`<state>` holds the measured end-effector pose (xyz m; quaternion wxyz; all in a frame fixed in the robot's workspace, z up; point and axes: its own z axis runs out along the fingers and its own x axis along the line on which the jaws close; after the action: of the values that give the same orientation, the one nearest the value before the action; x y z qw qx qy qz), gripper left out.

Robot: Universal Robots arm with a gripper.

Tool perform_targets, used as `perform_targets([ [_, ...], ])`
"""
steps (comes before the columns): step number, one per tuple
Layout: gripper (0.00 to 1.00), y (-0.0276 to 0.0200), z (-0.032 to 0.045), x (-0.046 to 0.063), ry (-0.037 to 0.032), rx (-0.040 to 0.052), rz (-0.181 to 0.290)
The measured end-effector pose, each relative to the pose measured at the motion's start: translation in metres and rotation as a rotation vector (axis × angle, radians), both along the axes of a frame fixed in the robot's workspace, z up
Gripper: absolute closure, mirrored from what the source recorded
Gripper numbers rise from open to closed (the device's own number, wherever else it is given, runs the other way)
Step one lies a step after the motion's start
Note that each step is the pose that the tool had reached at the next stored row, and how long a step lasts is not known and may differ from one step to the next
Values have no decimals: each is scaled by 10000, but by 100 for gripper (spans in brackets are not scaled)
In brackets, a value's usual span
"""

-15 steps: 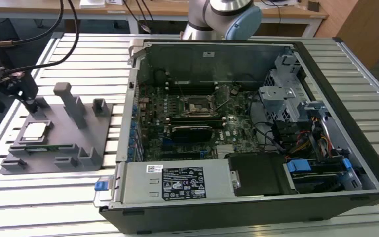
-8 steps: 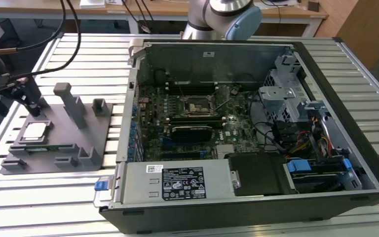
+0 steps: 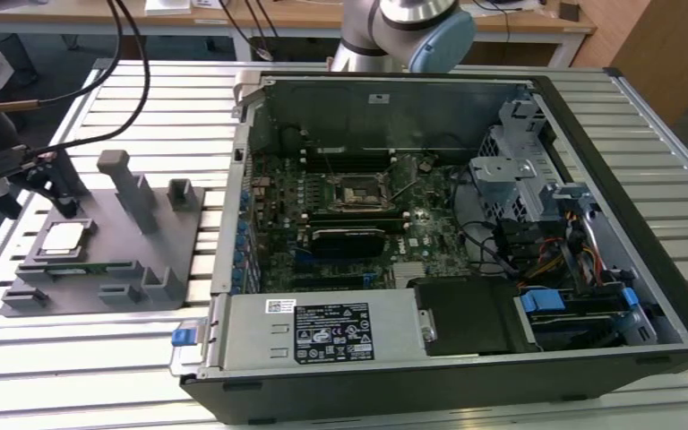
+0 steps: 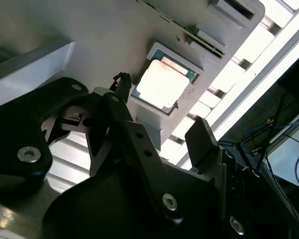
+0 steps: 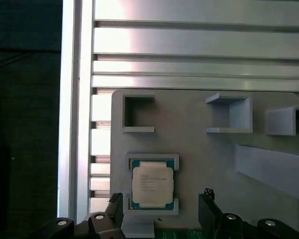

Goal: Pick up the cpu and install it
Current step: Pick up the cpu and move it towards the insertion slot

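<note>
The computer case lies on its side with the panel off, so you reach the motherboard from above. Its socket, in the upper middle of the exterior view, appears unoccupied, though this view is too coarse to be sure.

At the exterior view's left, the grey tray holds parts in shaped pockets, which fixes each part at a known position. The gripper hangs over the tray, its fingers spread wide to either side of the cpu and holding nothing. The cpu lies flat in its square pocket, metal top up.

Labels: a white printed sticker sits on the case's grey cover at lower centre. The cpu top carries faint print. You can read neither.
</note>
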<state>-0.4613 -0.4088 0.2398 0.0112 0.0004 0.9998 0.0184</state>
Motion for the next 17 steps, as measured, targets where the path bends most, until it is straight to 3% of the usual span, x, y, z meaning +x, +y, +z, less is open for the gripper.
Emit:
perform_targets([
  [13, 29, 0, -235, -33, -2, 1, 31],
  [17, 29, 0, -264, -38, -6, 2, 31],
])
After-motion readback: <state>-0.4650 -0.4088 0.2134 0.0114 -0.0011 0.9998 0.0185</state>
